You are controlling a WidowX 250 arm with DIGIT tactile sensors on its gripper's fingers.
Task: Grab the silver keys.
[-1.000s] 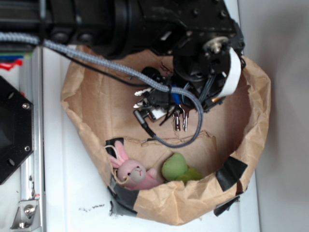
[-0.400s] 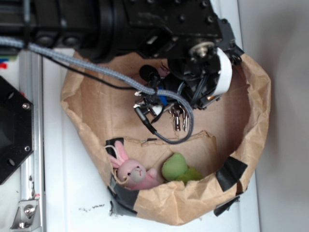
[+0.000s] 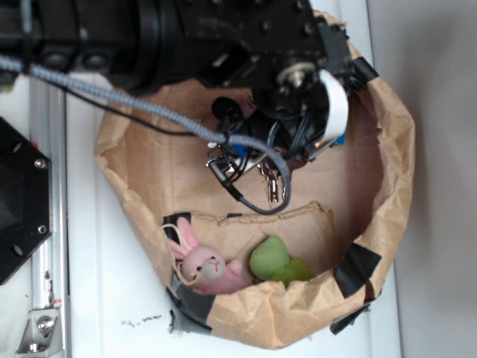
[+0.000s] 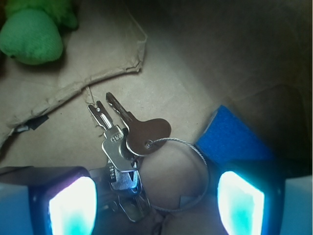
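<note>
Fingers (image 4: 72,205) spread wide apart, glowing cyan at the bottom corners of the wrist view, clasping nothing; gripper (image 4: 156,208) low over the bag floor. Black WidowX arm (image 3: 223,45) reaching down from the top of the exterior view, grey braided cable (image 3: 134,104) looping past it. Brown paper bag (image 3: 387,224) on a white tabletop (image 3: 104,298), walls rolled down, patched with black tape (image 3: 356,267). Pink plush rabbit (image 3: 201,267) and green plush toy (image 3: 272,259) against the near wall of the bag, just beside each other. Blue rectangular block (image 4: 230,137) on the bag floor, just ahead of the right-hand finger in the wrist view. Silver keys (image 4: 128,147) flat on the paper between the two fingers, nearer the left-hand one, blades pointing away from the gripper, wire ring (image 4: 188,176) curving toward the block; not gripped.
</note>
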